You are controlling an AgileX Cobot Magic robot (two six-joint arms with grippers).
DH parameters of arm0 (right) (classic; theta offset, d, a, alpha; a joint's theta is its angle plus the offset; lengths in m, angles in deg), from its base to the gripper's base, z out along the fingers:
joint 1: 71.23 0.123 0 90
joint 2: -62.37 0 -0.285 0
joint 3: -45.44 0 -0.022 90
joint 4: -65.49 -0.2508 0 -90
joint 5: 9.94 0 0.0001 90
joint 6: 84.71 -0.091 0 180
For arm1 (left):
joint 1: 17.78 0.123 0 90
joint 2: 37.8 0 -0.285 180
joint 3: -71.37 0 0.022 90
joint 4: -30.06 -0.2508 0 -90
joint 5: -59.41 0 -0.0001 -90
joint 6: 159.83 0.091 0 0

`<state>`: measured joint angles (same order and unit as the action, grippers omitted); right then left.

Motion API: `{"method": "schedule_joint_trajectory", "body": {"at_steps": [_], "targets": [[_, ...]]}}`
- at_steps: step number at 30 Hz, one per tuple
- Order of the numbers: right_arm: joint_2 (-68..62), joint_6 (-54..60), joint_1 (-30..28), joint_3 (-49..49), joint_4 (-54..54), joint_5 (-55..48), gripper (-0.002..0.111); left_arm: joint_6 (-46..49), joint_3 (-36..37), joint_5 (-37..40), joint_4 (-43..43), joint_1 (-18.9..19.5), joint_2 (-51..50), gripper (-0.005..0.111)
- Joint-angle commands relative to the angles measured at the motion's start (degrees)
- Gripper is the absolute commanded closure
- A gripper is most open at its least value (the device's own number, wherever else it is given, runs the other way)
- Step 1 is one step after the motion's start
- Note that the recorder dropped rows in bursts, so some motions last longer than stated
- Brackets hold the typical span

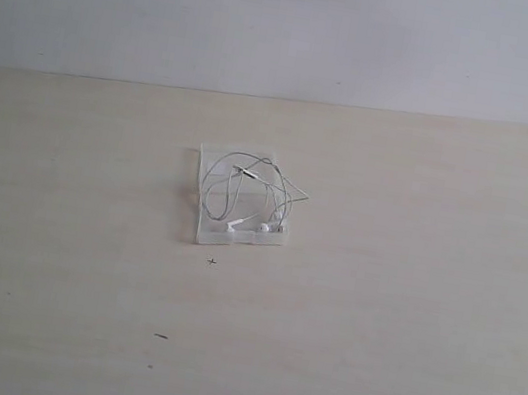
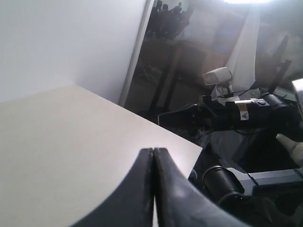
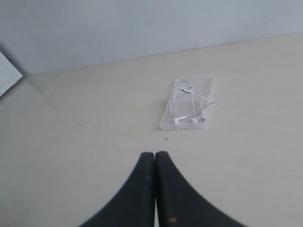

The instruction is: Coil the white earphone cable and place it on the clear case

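The clear case [image 1: 206, 231] lies flat in the middle of the pale table, also in the right wrist view [image 3: 165, 124]. The white earphone cable [image 1: 240, 168] rests on it in loose loops, earbuds near the case's front edge and one loop poking past its right side [image 3: 208, 100]. My right gripper [image 3: 155, 153] hangs well back from the case, shut and empty. My left gripper [image 2: 153, 150] is shut and empty over a table corner, away from the case. Neither arm shows in the exterior view.
A small dark cross mark [image 1: 212, 262] sits on the table just in front of the case. A grey wall [image 1: 294, 20] stands behind the table. Beyond the table corner in the left wrist view stands dark equipment [image 2: 236, 113].
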<state>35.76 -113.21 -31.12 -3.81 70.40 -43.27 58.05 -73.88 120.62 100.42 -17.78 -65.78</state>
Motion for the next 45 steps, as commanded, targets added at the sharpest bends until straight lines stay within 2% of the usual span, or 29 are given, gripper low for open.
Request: {"method": "schedule_joint_trajectory", "body": {"at_steps": [1,9,13,21,23,26,28,30,35,37,42,45], "targets": [[2.29,-0.05,0.19,-0.29,-1.43,-0.90,0.108,-1.43,2.71,-1.02,1.85,0.06,1.81,0.107],[2.70,-0.05,0.19,-0.29,-1.43,-0.90,0.108,-1.43,11.56,-2.32,2.94,0.06,3.87,0.107],[2.68,-0.05,0.19,-0.29,-1.57,-0.90,0.108,-1.00,14.99,-6.24,4.82,0.06,3.87,0.107],[2.68,-0.05,0.19,-0.29,-1.57,-0.90,0.108,-0.23,15.15,-7.16,4.53,0.06,3.87,0.107],[2.68,-0.05,0.19,-0.29,-1.57,-0.90,0.108,6.42,15.15,-11.13,4.17,0.06,3.87,0.107],[2.68,-0.05,0.19,-0.29,-1.57,-0.90,0.108,20.50,15.15,-24.13,3.41,0.06,4.12,0.107],[2.68,-0.05,0.19,-0.29,-1.57,-0.90,0.108,24.14,15.15,-30.77,1.94,0.06,5.58,0.107],[2.68,-0.05,0.19,-0.29,-1.57,-0.90,0.108,25.01,15.15,-33.65,-1.66,0.06,8.34,0.107],[2.68,-0.05,0.19,-0.29,-1.57,-0.90,0.108,25.01,16.61,-33.56,-12.85,0.00,16.32,0.107],[2.68,-0.05,0.19,-0.29,-1.57,-0.90,0.108,25.01,18.01,-34.36,-14.36,0.00,19.78,0.107],[2.68,-0.05,0.19,-0.29,-1.91,-0.90,0.108,25.01,21.69,-37.06,-16.43,0.00,20.20,0.107],[2.68,-0.05,0.19,-0.29,-1.91,-0.90,0.108,25.01,25.06,-41.85,-17.33,-0.02,20.20,0.107]]}}
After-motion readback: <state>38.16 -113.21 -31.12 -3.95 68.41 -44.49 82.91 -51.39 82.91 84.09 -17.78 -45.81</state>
